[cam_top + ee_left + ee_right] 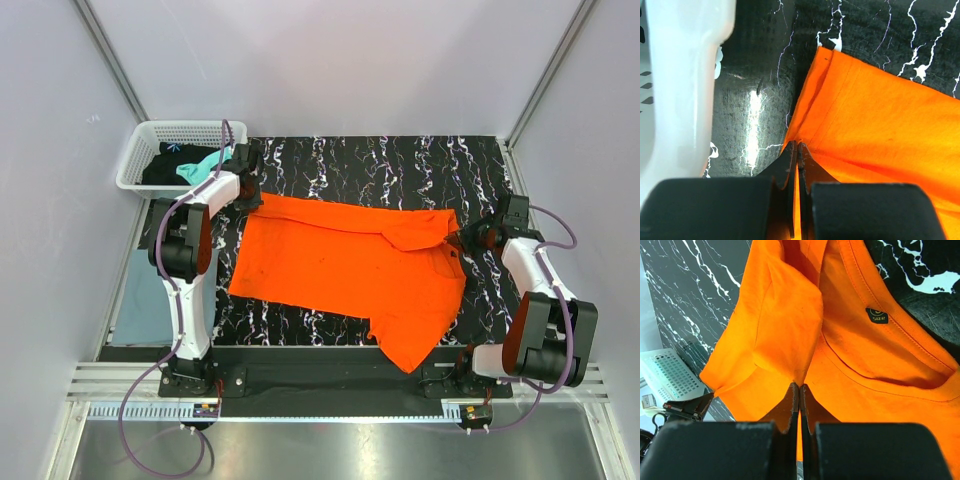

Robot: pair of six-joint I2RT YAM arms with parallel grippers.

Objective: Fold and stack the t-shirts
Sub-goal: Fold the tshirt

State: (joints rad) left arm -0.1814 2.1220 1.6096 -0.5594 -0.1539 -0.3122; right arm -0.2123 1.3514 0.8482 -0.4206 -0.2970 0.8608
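An orange t-shirt lies spread flat across the black marbled mat, one sleeve hanging toward the near edge. My left gripper is shut on the shirt's far-left hem corner. In the left wrist view the left gripper has orange t-shirt cloth pinched between its closed jaws. My right gripper is shut on the shirt's right end beside the collar. The right gripper pinches a fold of the orange t-shirt, with the neckline's size label showing. Black and teal t-shirts lie in the basket.
A white lattice basket stands at the back left corner, close beside my left gripper; its wall fills the left of the left wrist view. A grey-blue t-shirt lies on the left end of the mat. Grey walls close in both sides.
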